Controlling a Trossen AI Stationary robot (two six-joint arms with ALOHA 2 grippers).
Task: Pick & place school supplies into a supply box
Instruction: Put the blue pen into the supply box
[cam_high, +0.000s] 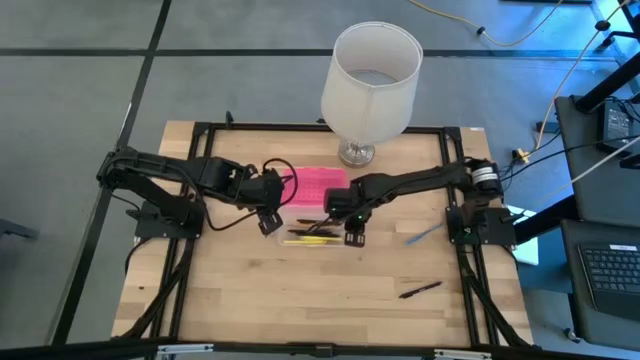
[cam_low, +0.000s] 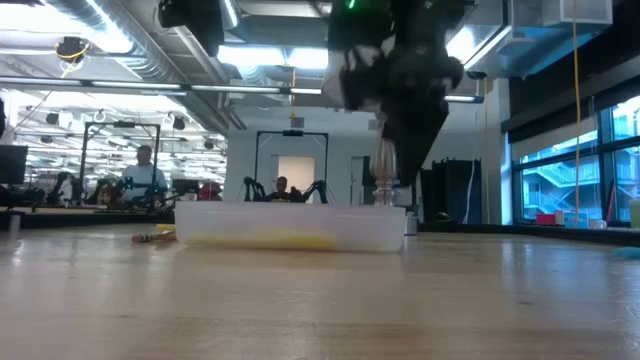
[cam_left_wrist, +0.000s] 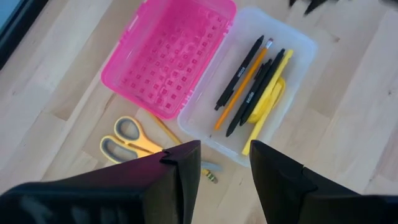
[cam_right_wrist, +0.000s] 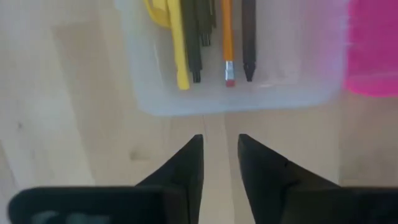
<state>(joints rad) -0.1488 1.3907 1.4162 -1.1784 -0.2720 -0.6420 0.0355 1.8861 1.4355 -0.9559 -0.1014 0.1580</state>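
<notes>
The supply box lies open near the table's middle: its pink lid (cam_high: 318, 186) (cam_left_wrist: 168, 56) is flipped back beside the clear tray (cam_high: 303, 216) (cam_left_wrist: 292, 50) (cam_right_wrist: 149, 93). In the tray lie black pens (cam_left_wrist: 242, 71), a yellow pencil (cam_left_wrist: 245, 87) and a yellow marker (cam_left_wrist: 270, 102). Yellow-handled scissors (cam_left_wrist: 127, 140) (cam_low: 155, 237) rest flat on the wood off the box's left end, across a pencil. My left gripper (cam_left_wrist: 224, 168) (cam_high: 268, 222) hovers open above that end. My right gripper (cam_right_wrist: 219, 155) (cam_high: 352, 235) is open at the tray's right end, holding nothing.
A tall white lamp (cam_high: 370, 75) stands at the far edge behind the box. A black pen (cam_high: 420, 290) lies on the near right of the table and a blue pen (cam_high: 425, 235) right of my right gripper. Bare wood spreads along the near side.
</notes>
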